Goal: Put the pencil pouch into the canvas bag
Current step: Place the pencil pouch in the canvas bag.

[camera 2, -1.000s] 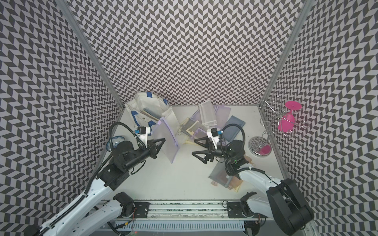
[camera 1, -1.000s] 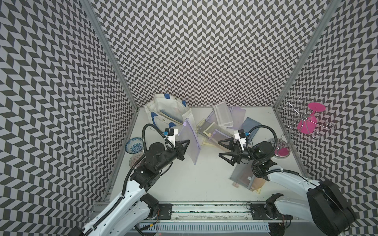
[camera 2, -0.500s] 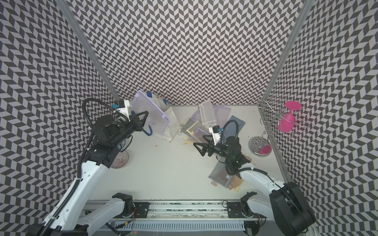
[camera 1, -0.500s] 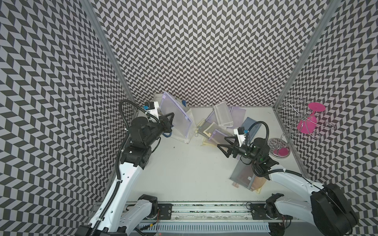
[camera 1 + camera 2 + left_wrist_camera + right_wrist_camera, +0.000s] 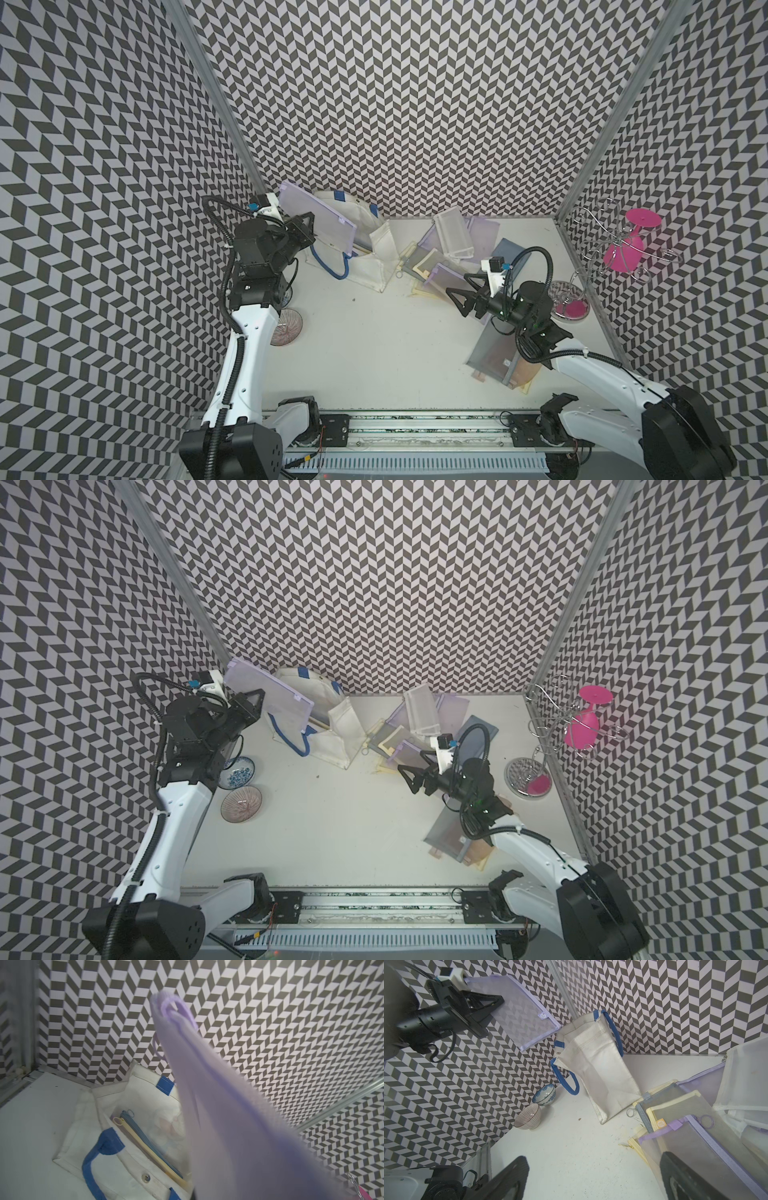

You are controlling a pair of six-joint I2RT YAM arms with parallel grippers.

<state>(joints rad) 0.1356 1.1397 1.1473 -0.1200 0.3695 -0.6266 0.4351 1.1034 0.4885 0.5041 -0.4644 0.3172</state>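
- Pouch position: the pencil pouch (image 5: 318,216), a flat lilac mesh sleeve, hangs in the air at the upper left of the table area in both top views. It is pinched near the middle of one long edge.
- Jaws: the left gripper (image 5: 307,227) is clamped tight on that edge. The right gripper (image 5: 459,286) stands wide apart and empty at centre right, over a pile of other pouches (image 5: 449,249).
- Key relation: the canvas bag (image 5: 374,266) stands just below and right of the pouch in frame, with its open mouth turned up. The pouch's long axis slants from upper left to lower right, so its free end reaches over the mouth. I judge that it needs lowering free end first.
- Nearer arm: the left one, by a wide margin. The right is well apart from the bag.
- View differences: the left wrist view alone looks into the bag, where blue and yellow zipper edges (image 5: 143,1138) lie inside. The right wrist view alone shows the pouch's flat face (image 5: 519,1014) clear of the bag rim (image 5: 579,1022), and two bowls (image 5: 544,1095) beside the bag.
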